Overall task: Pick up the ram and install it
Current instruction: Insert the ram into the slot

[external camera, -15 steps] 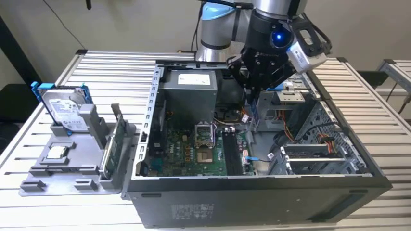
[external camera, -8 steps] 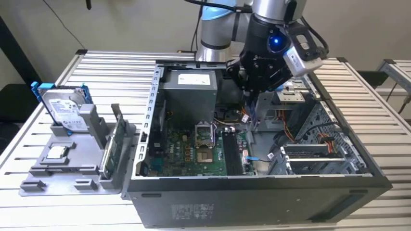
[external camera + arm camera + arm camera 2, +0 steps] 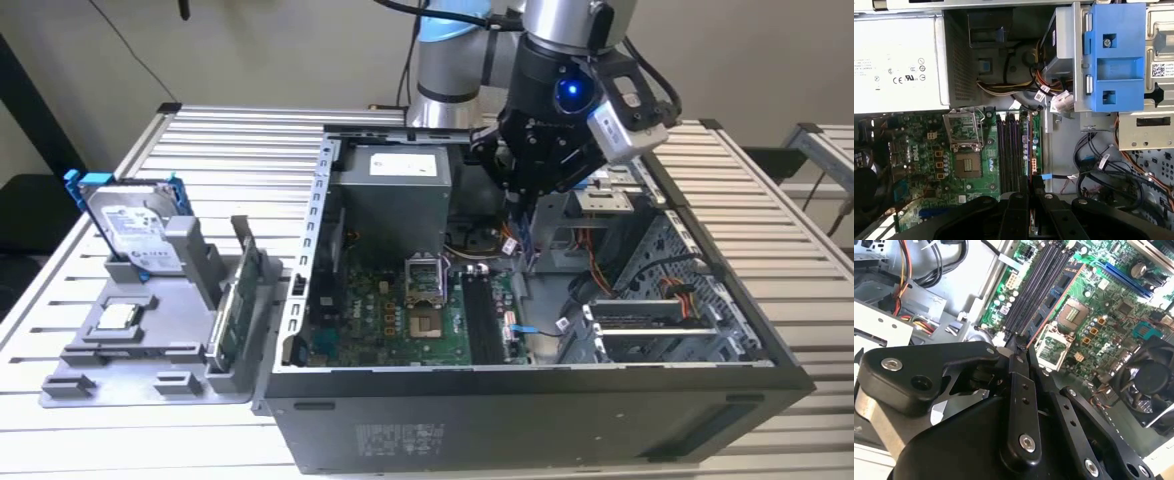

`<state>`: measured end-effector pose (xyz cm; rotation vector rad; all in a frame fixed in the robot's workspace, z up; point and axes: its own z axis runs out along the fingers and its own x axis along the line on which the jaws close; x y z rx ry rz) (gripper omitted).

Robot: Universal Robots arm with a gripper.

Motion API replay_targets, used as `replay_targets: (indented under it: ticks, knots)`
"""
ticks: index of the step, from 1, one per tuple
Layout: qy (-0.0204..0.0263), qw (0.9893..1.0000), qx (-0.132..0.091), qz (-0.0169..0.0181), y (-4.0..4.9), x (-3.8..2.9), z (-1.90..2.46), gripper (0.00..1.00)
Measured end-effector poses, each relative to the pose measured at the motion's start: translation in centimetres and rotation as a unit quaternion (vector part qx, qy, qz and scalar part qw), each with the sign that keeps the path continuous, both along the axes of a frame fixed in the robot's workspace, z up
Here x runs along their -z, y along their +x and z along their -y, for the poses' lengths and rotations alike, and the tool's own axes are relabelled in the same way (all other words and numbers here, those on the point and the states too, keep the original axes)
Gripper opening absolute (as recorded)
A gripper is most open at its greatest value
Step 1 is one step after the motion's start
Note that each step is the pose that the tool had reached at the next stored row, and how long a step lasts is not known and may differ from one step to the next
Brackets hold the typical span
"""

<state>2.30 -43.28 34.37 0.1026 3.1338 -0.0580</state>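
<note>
Ram [image 3: 525, 242] hangs clamped in the claw [image 3: 522, 205], the arm [image 3: 447, 60] reaching down into the case [image 3: 534, 378] over the memory slots [image 3: 478, 312].

One robot arm [image 3: 447, 60] carries one claw [image 3: 525, 200], and one ram [image 3: 1056, 303] is gripped in it. One open computer case [image 3: 534, 420] stands on the one worktop [image 3: 227, 130]. Inside the case are one motherboard [image 3: 400, 310], one power supply [image 3: 394, 190], one processor socket [image 3: 966, 165], four long black memory slots [image 3: 1036, 285] and one fan [image 3: 1149, 380]. Beside the case, one grey holder [image 3: 80, 385] bears one hard drive [image 3: 134, 225] in a blue frame, one green card [image 3: 227, 320] and one small square chip [image 3: 118, 317].
</note>
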Motion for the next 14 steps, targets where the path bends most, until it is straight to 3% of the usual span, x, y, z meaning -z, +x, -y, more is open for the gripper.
replay_targets:
  ticks: [4, 7, 14]
  knots:
    - [0.0003, 1.0000, -0.002, 0.0000, 0.00, 0.20, 0.00, 0.14]
    - [0.0001, 1.0000, -0.005, 0.0000, -0.01, 0.70, 0.00, 0.14]
    - [0.0003, 1.0000, -0.006, 0.0000, -0.01, 0.98, 0.00, 0.14]
